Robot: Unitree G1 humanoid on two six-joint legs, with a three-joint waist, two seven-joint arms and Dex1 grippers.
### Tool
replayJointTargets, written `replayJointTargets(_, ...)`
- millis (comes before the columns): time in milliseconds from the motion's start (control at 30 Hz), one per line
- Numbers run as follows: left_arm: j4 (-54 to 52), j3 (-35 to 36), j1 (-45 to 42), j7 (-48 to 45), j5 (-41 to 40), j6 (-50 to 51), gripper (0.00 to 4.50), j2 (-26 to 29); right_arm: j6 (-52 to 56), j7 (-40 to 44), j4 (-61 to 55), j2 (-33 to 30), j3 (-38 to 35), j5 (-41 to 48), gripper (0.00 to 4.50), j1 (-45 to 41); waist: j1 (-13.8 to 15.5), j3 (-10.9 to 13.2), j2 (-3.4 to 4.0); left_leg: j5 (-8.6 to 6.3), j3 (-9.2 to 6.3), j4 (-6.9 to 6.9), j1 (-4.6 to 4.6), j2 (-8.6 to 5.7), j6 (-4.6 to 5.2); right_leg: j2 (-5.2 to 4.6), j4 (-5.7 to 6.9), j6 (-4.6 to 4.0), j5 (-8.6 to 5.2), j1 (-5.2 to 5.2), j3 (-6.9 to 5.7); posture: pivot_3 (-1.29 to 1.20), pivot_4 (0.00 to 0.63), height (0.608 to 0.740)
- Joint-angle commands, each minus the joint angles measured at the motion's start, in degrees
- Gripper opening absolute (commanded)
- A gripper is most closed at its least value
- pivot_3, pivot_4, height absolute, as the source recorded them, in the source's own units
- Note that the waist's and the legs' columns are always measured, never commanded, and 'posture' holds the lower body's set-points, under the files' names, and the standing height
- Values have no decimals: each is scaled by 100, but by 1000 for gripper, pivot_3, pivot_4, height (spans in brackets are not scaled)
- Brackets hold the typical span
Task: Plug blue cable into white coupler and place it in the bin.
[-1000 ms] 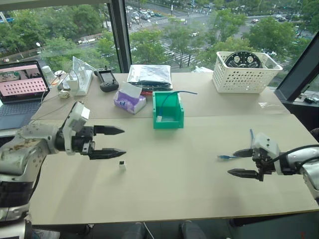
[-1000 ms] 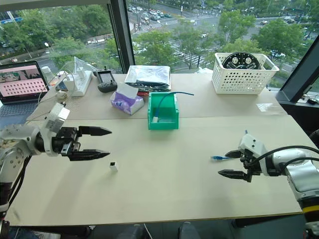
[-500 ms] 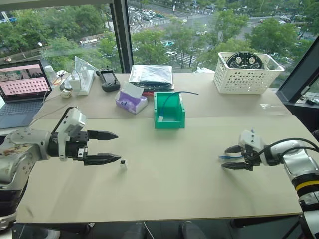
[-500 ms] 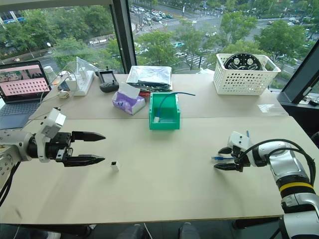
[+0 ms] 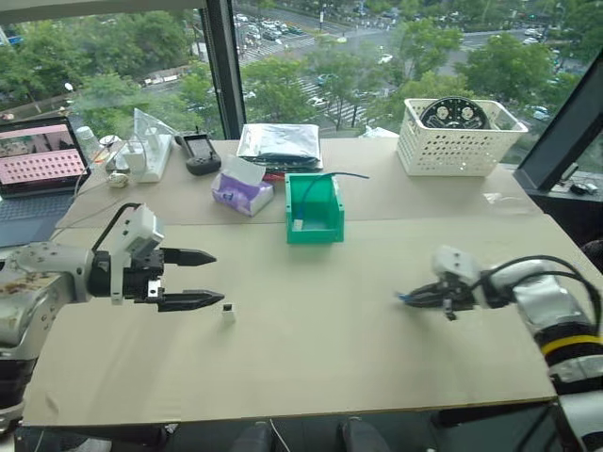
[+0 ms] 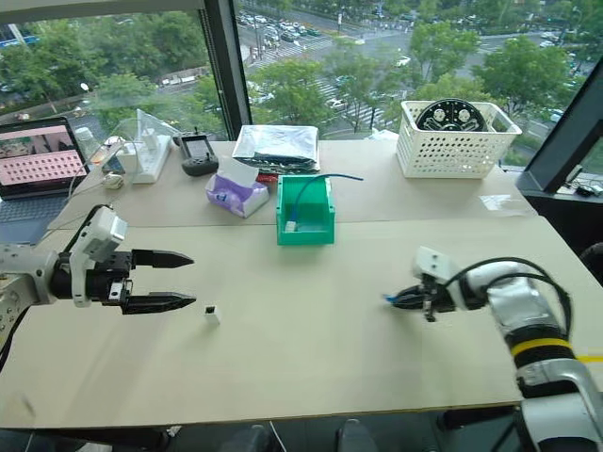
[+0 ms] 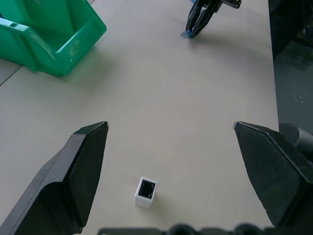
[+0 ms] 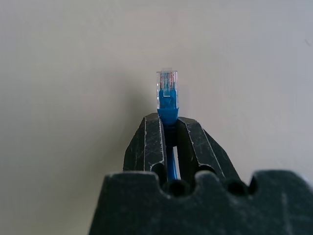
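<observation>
The blue cable's clear plug (image 8: 167, 83) sticks out past my right gripper (image 8: 167, 120), which is shut on the blue boot just behind it. Seen from the head, that gripper (image 5: 415, 298) hangs low over the right half of the table, pointing left with the cable tip (image 5: 402, 298) ahead of it. The white coupler (image 5: 227, 314) stands alone on the table, socket opening up (image 7: 146, 191). My left gripper (image 5: 219, 277) is open just left of the coupler, and the coupler sits below and between its fingers. The green bin (image 5: 315, 207) stands further back, near the middle.
Another blue cord (image 5: 325, 177) arcs out of the bin. Behind it lie a purple tissue pack (image 5: 240, 193), a silver bag (image 5: 280, 141) and a black handset (image 5: 199, 151). A white lattice basket (image 5: 456, 137) is at the back right, a laptop (image 5: 38, 165) at the far left.
My right gripper has shut on the blue cable and carried it left towards the table's middle. The left gripper has stayed open in about the same place.
</observation>
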Motion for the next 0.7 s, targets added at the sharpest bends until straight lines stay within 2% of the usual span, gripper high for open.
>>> replayJointTargets(33,-25,-20,-2,-6,133,-187,4432,59,513,-2,-1003,347,259,88,30,-262,0,1,0,0,-1,0,0,-2,0,-1,13,-1,-1,-2,1,0,150,728)
replayJointTargets(200,-231,215,250,54,40,-137,4432,55,736,-365,-1167,896,580,-105,30,-461,24,1,-1,0,-4,0,1,-6,-1,-4,16,-1,-2,-3,-1,0,150,728)
replayJointTargets(367,-484,390,548,137,-30,-130,4432,13,622,-521,-770,1060,740,-343,30,-657,57,3,-2,2,-5,0,-1,-12,-5,-10,21,-2,-2,-8,-1,0,150,728)
replayJointTargets(433,-572,409,606,204,-61,-124,4432,-32,564,-541,-622,1077,787,-410,1027,-719,58,3,-2,3,-5,0,1,-11,-6,-10,21,-2,-1,-8,-2,0,150,728)
replayJointTargets(467,-623,381,623,240,-53,-152,4432,-64,582,-556,-558,1119,772,-389,1184,-748,58,3,-2,3,-6,0,1,-11,-7,-10,22,-2,-1,-8,-2,0,150,728)
replayJointTargets(567,-762,174,565,344,6,-198,4432,-176,593,-549,-477,1181,750,-347,2085,-822,57,3,-3,4,-7,0,2,-9,-7,-8,24,-4,-2,-8,-5,0,150,728)
replayJointTargets(600,-773,88,508,345,29,-206,4432,-205,614,-552,-490,1204,703,-293,2572,-841,55,3,-2,4,-7,0,1,-10,-8,-8,25,-5,-2,-9,-4,0,150,728)
replayJointTargets(700,-670,-366,178,261,241,-307,4432,-275,769,-624,-778,1244,458,-44,3493,-831,58,4,-3,5,-7,0,1,-11,-9,-8,26,-5,-1,-8,-4,0,150,728)
